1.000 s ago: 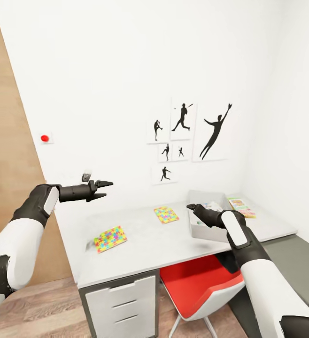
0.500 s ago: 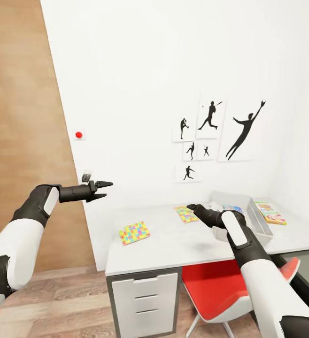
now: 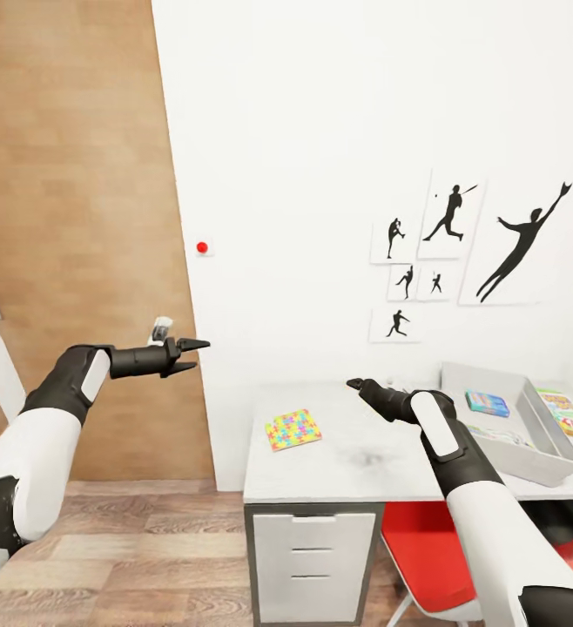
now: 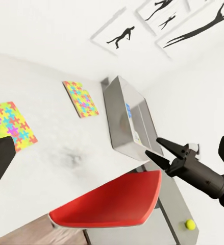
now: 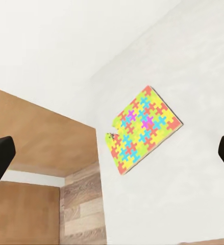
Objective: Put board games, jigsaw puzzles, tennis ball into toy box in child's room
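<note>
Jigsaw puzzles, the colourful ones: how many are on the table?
2. One jigsaw puzzle lies near the left end of the table; the other puzzle lies farther along, nearer the toy box. In the head view, the right arm hides the second one.

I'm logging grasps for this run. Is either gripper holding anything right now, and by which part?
Nothing is held. The left gripper hangs open in the air beside the table, and the right gripper is open above it, empty.

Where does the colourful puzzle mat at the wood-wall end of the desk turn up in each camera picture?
Head view: the jigsaw puzzle lies on the table, at its end by the wooden wall.
Left wrist view: the same mat, the one farther from the toy box.
Right wrist view: the mat close to the table's edge.
Shared landmark: the white table top.
</note>
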Robot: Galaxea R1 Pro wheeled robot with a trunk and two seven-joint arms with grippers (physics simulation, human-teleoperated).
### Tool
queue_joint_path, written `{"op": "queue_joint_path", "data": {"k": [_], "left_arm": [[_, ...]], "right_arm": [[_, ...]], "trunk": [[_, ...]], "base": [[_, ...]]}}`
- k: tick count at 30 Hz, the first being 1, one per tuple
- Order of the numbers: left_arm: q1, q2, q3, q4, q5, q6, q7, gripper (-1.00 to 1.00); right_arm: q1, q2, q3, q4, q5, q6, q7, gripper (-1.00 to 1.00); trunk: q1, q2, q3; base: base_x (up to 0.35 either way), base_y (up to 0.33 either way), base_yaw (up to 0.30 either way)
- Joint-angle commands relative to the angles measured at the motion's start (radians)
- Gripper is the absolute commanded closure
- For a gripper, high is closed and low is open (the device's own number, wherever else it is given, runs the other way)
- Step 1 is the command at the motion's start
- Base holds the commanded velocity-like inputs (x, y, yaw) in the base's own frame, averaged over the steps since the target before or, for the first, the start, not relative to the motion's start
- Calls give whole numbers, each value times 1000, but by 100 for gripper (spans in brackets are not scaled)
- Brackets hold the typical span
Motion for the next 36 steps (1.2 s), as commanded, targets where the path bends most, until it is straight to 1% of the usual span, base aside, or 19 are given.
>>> {"op": "queue_joint_path", "data": {"k": [1,5,8,11,13,14,15,17,18,19,20,21,22,24,25,27,28,32,36], "left_arm": [[1,0,1,1,1,5,0,-100],[5,0,1,0,-1,4,2,-100],[28,0,0,0,-4,0,10,-100],[39,1,-2,-1,-4,-24,12,-100],[45,1,-3,-1,-10,-52,14,-100],[49,1,-4,-1,-17,-67,17,-100],[51,2,-4,-1,-24,-72,18,-100],[59,2,-4,-1,-68,-86,33,-100],[63,1,-4,-1,-99,-90,48,-100],[65,1,-5,-1,-115,-92,58,-100],[69,1,-4,-1,-146,-95,80,-100],[71,0,-4,-1,-160,-98,93,-100],[74,0,-4,0,-183,-114,122,-100],[79,0,-3,2,-199,-142,155,-100],[85,0,-2,5,-209,-175,197,-100],[91,0,-2,7,-215,-202,236,-100],[97,-1,-1,9,-219,-223,278,-100],[119,-6,-1,11,-222,-258,389,-100],[137,-11,-2,11,-222,-294,439,-100]], "right_arm": [[0,0,0,-1,-11,3,-9,-100],[0,-1,0,-1,-11,3,-9,-100],[-4,0,0,-2,-10,3,-8,-100],[-5,-1,8,-11,-7,5,-9,-100],[-6,-1,27,-43,0,8,-13,-100],[-6,-2,46,-73,8,14,-17,-100],[-6,-3,57,-89,13,18,-21,-100],[-5,-4,90,-141,44,26,-40,-100],[-1,-3,100,-160,57,29,-48,-100],[3,-3,103,-168,62,30,-51,-100],[14,-3,108,-181,68,32,-54,-100],[21,-3,110,-187,70,33,-54,-100],[35,-2,113,-200,73,34,-55,-100],[51,0,114,-220,75,31,-55,-100],[72,3,116,-246,77,28,-57,-100],[93,5,117,-269,79,26,-57,-100],[116,6,117,-290,80,24,-57,-100],[174,5,117,-346,81,21,-56,-100],[214,4,117,-375,82,20,-58,-100]], "trunk": [[0,-1,-1],[0,-1,-1],[0,-1,-1],[0,-1,-1],[0,-1,-1],[0,-1,-1],[0,-1,-1],[0,-1,-1],[0,-1,-1],[0,-1,-1],[0,-1,-1],[0,-1,-1],[0,-1,-1],[0,-1,-1],[0,-1,-1],[0,-1,-1],[0,-1,-1],[0,-1,-1],[0,-1,-1]], "base": [[0,20,92],[0,12,54],[0,4,16],[0,1,5],[0,0,2],[0,0,1],[0,0,1],[0,0,0],[0,0,0],[0,0,0],[0,0,0],[0,0,0],[0,0,0],[0,0,0],[0,0,0],[0,0,0],[0,0,0],[0,0,0],[0,0,0]]}}
